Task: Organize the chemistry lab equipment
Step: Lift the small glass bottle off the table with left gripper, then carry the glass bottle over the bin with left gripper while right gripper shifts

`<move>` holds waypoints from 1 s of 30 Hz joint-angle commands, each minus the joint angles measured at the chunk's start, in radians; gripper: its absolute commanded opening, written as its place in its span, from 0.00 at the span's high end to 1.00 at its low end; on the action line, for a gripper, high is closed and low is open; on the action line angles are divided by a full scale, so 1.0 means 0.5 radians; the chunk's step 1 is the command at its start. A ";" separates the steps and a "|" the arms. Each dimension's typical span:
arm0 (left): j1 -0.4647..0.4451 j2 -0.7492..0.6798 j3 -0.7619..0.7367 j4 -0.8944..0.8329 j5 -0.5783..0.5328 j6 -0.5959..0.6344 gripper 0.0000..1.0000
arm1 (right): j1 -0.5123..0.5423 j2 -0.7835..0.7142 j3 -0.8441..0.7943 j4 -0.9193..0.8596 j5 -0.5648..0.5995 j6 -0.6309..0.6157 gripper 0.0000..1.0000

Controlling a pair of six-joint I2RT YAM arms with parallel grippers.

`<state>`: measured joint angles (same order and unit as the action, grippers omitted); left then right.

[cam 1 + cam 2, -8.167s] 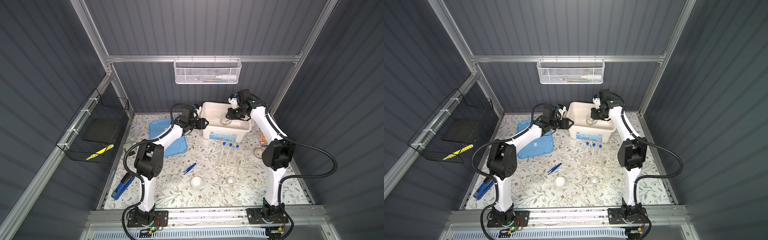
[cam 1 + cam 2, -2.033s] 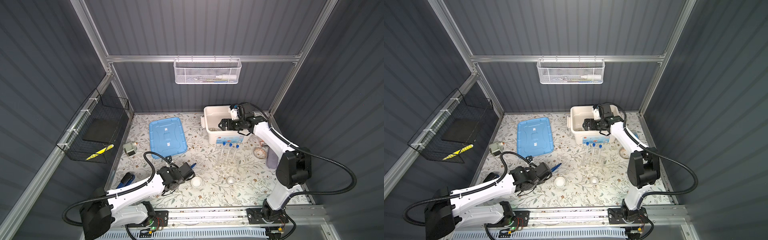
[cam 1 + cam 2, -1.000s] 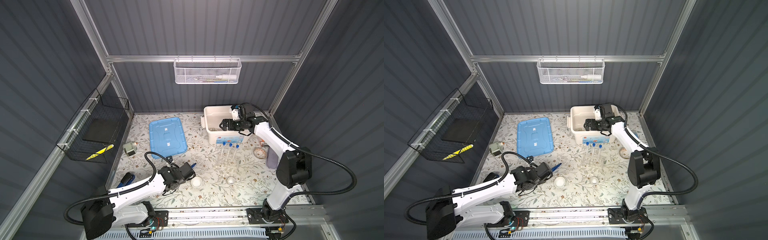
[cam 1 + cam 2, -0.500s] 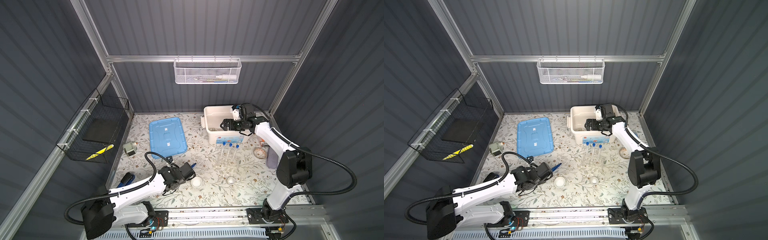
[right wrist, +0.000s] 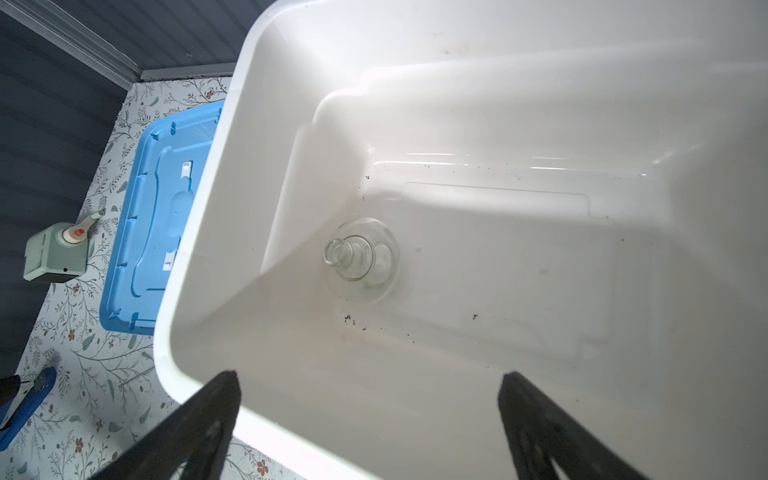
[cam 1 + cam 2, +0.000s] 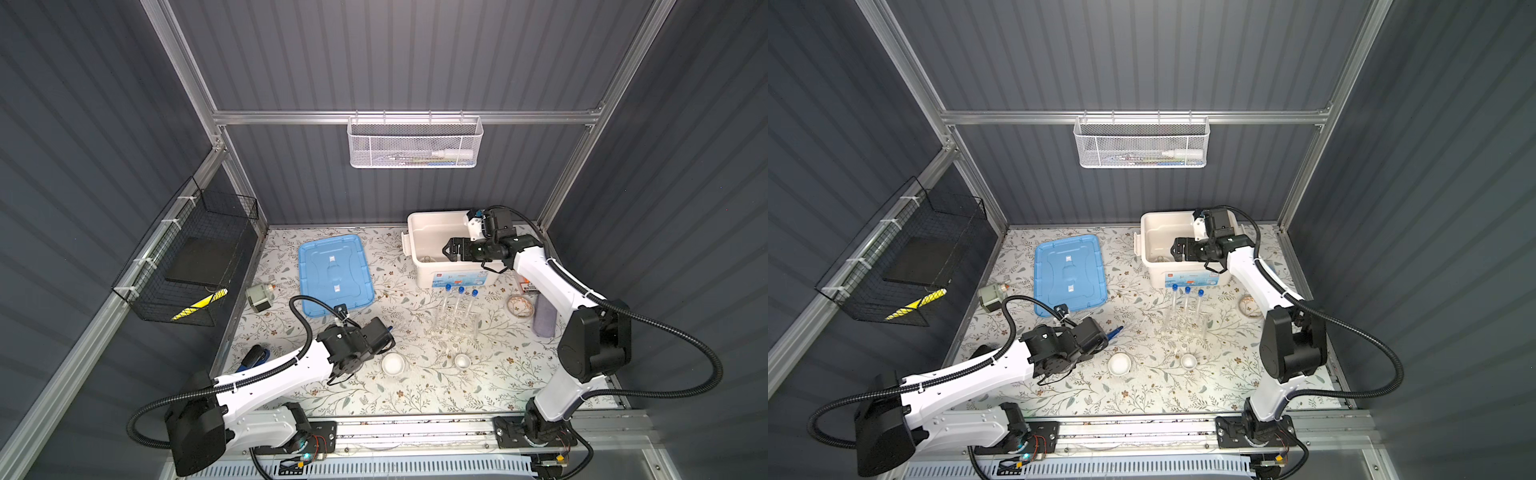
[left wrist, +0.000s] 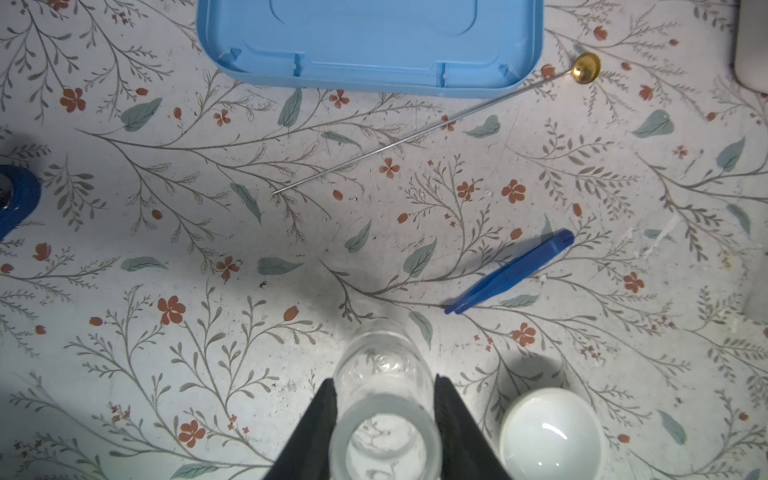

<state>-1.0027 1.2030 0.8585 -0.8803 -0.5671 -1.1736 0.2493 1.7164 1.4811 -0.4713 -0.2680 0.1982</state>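
Observation:
My left gripper (image 7: 384, 380) is shut on a small clear glass flask (image 7: 386, 436), one black finger on each side, low over the mat at the front. A white dish (image 7: 550, 432) sits beside it, with the blue tweezers (image 7: 511, 272) and the thin rod (image 7: 415, 135) lying beyond. My right gripper (image 5: 370, 378) hangs open over the white bin (image 6: 415, 249), where another flask (image 5: 361, 259) stands. In a top view, three blue-capped test tubes (image 6: 459, 299) stand in the clear rack (image 6: 455, 328), with a smaller dish (image 6: 462, 361) in front.
The bin's blue lid (image 6: 334, 274) lies on the mat at the left, with a grey motor (image 6: 258, 296) and a blue-and-black stapler (image 6: 253, 359) near the left edge. A patterned bowl (image 6: 519, 305) and a grey-purple roll (image 6: 544, 318) sit at the right.
Over the last second my left jaws have narrowed onto the flask, and both arms have hardly moved. Eight seconds ago the left gripper was back beside the bin.

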 commanded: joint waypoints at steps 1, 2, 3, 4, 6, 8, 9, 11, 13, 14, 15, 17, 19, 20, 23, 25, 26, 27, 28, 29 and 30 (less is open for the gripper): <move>-0.007 -0.016 0.119 -0.115 -0.133 0.072 0.66 | -0.012 -0.055 -0.026 0.026 -0.033 -0.004 0.01; -0.007 -0.016 0.153 -0.122 -0.156 0.094 0.66 | -0.014 -0.066 -0.031 0.030 -0.032 -0.002 0.01; -0.007 -0.014 0.187 -0.137 -0.173 0.109 0.66 | -0.017 -0.078 -0.035 0.034 -0.029 -0.004 0.01; -0.009 -0.007 0.229 -0.155 -0.195 0.132 0.66 | -0.020 -0.094 -0.041 0.037 -0.029 -0.004 0.01; -0.004 0.008 0.312 -0.189 -0.237 0.184 0.66 | -0.029 -0.127 -0.055 0.048 -0.029 0.000 0.01; 0.005 0.032 0.401 -0.211 -0.278 0.250 0.66 | -0.046 -0.168 -0.064 0.058 -0.035 0.009 0.01; 0.018 0.042 0.439 -0.210 -0.289 0.288 0.66 | -0.053 -0.186 -0.070 0.063 -0.038 0.014 0.01; 0.059 0.067 0.526 -0.188 -0.290 0.393 0.66 | -0.073 -0.224 -0.078 0.063 -0.047 0.017 0.01; 0.113 0.095 0.599 -0.149 -0.267 0.506 0.66 | -0.098 -0.257 -0.087 0.063 -0.045 0.021 0.01; 0.147 0.113 0.638 -0.129 -0.248 0.564 0.66 | -0.115 -0.276 -0.093 0.065 -0.038 0.024 0.01; 0.177 0.127 0.674 -0.106 -0.228 0.616 0.67 | -0.128 -0.294 -0.101 0.069 -0.032 0.028 0.01; 0.258 0.162 0.745 -0.034 -0.168 0.752 0.67 | -0.167 -0.337 -0.126 0.078 -0.019 0.025 0.01; 0.338 0.201 0.823 0.061 -0.107 0.885 0.67 | -0.200 -0.371 -0.141 0.070 0.015 0.016 0.01; 0.371 0.231 0.877 0.106 -0.083 0.957 0.67 | -0.217 -0.384 -0.145 0.055 0.031 0.007 0.01; 0.441 0.365 1.088 0.183 -0.044 1.159 0.67 | -0.267 -0.416 -0.149 0.035 0.085 -0.010 0.01; 0.478 0.484 1.305 0.224 0.012 1.291 0.67 | -0.305 -0.423 -0.152 0.017 0.129 -0.020 0.01; 0.500 0.552 1.402 0.238 0.050 1.353 0.67 | -0.329 -0.428 -0.152 0.005 0.149 -0.023 0.01; 0.517 0.622 1.491 0.250 0.084 1.403 0.67 | -0.351 -0.430 -0.152 -0.001 0.160 -0.031 0.01; 0.535 0.702 1.589 0.260 0.126 1.465 0.67 | -0.378 -0.433 -0.155 -0.008 0.177 -0.034 0.01; 0.548 0.780 1.687 0.266 0.167 1.515 0.67 | -0.406 -0.435 -0.160 -0.011 0.190 -0.040 0.01; 0.563 0.846 1.775 0.269 0.199 1.556 0.67 | -0.436 -0.435 -0.169 -0.011 0.203 -0.043 0.01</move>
<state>-0.7383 1.5608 1.6493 -0.7849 -0.5362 -0.5274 0.0658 1.5131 1.4132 -0.4469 -0.2054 0.1955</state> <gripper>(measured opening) 0.377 0.990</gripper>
